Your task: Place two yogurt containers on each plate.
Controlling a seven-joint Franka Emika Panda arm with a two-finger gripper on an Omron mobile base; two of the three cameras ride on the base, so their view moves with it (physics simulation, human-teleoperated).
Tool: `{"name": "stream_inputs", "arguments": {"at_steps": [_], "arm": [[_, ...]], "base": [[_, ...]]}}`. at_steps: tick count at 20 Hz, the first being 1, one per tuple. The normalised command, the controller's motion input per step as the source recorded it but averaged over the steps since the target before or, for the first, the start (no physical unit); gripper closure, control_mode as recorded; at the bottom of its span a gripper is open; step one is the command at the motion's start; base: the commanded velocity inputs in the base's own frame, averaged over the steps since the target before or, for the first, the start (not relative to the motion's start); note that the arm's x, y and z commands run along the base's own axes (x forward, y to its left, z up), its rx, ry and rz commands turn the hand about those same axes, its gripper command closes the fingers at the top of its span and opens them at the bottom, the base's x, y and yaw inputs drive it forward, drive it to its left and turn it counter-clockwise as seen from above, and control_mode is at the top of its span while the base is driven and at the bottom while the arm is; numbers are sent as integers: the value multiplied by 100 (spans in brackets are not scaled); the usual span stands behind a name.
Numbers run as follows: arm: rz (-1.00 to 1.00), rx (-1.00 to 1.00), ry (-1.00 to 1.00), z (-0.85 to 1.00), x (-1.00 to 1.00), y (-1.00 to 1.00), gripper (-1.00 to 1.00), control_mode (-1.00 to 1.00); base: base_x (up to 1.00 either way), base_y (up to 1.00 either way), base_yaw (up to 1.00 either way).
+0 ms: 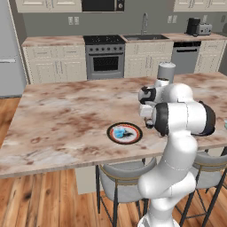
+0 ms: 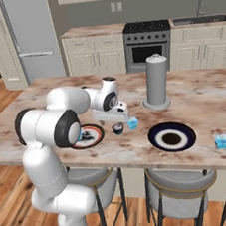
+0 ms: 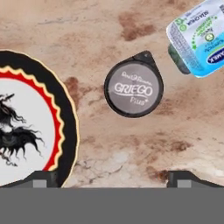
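Both base views look forward and down from behind the white arm [image 1: 177, 146], left and right, sharing the marbled brown bench [image 1: 66, 115] and red-rimmed round plate [image 1: 124, 133]. The hand view looks straight down, close over the dark round yogurt cup [image 3: 133, 89] beside that plate.
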Motion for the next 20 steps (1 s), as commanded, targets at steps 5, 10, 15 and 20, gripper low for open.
{"name": "stream_inputs", "arguments": {"at_steps": [5, 10, 15, 20], "arm": [[0, 0, 0, -4, 29, -12, -100, -100], [0, 0, 0, -20, 32, -4, -100, -100], [0, 0, 0, -34, 35, -1, -100, -100], [0, 0, 0, -33, 19, -4, -100, -100]], "base": [[0, 0, 0], [0, 0, 0], [0, 0, 0], [0, 0, 0]]}}
